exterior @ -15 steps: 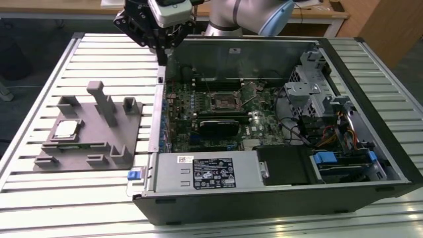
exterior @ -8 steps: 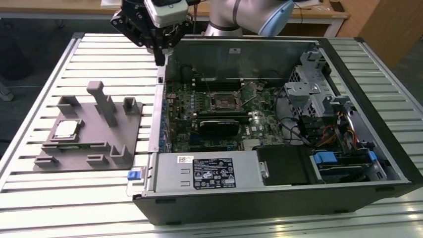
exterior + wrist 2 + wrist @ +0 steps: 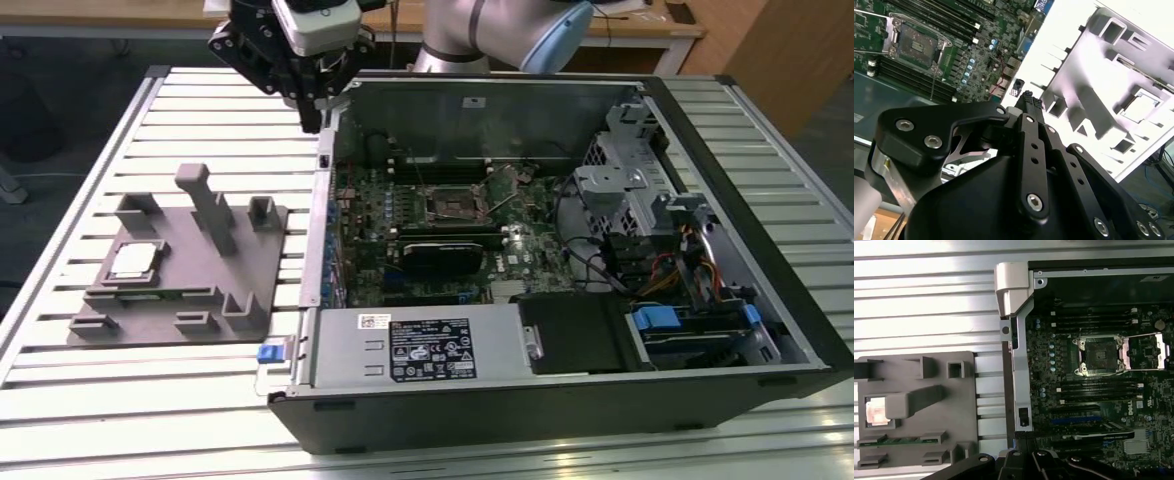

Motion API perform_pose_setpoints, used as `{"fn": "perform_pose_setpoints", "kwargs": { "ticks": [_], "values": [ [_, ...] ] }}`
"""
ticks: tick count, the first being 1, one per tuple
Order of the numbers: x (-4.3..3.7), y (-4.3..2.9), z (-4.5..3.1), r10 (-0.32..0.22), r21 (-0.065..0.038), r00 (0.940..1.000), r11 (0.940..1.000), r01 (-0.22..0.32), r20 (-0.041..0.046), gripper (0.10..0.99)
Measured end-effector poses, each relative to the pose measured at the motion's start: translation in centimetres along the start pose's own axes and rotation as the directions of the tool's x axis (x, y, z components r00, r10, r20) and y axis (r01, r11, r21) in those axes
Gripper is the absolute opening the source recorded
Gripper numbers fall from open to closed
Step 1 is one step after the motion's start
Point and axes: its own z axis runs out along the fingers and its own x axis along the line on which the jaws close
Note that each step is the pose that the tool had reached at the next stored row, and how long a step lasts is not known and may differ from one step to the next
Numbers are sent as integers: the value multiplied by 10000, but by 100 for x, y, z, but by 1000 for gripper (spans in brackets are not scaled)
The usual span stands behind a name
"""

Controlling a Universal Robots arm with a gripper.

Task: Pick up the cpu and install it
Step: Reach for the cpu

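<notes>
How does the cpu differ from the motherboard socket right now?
The cpu has a pale silver top; the socket shows a dark centre in a metal frame. The cpu lies in the grey tray outside the computer case; the socket sits inside it. Both are square and lie flat.

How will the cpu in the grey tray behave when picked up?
Probably stiff and light: the cpu is a small flat square with a metal top. That smooth top may be slippery. It lies flat in the tray, so rolling or tipping seems unlikely.
</notes>
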Motion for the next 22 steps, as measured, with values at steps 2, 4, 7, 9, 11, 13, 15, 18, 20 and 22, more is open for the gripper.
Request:
{"fn": "perform_pose_setpoints", "kwargs": {
  "ticks": [2, 4, 7, 9, 11, 13, 15, 18, 20, 22],
  "values": [
    [31, -2, 0, 0, 0, 10000, 10000, 0, 0, 106],
    [60, -4, 0, 1, 1, 10000, 10000, -1, -1, 106],
    [104, -8, 1, 1, 1, 10000, 10000, -1, -1, 106],
    [135, -10, 1, 1, 1, 10000, 10000, -1, -1, 106],
    [165, -13, 1, 0, 1, 10000, 10000, 0, -1, 106],
    [193, -15, 2, 0, 1, 10000, 10000, 0, -1, 106],
    [220, -17, 2, 0, 1, 10000, 10000, 0, -1, 106],
    [261, -20, 2, 1, 0, 10000, 10000, -1, 0, 106],
    [288, -22, 3, 1, 0, 10000, 10000, -1, -1, 106],
    [312, -24, 3, 1, 1, 10000, 10000, -1, -1, 106]
  ]
}}
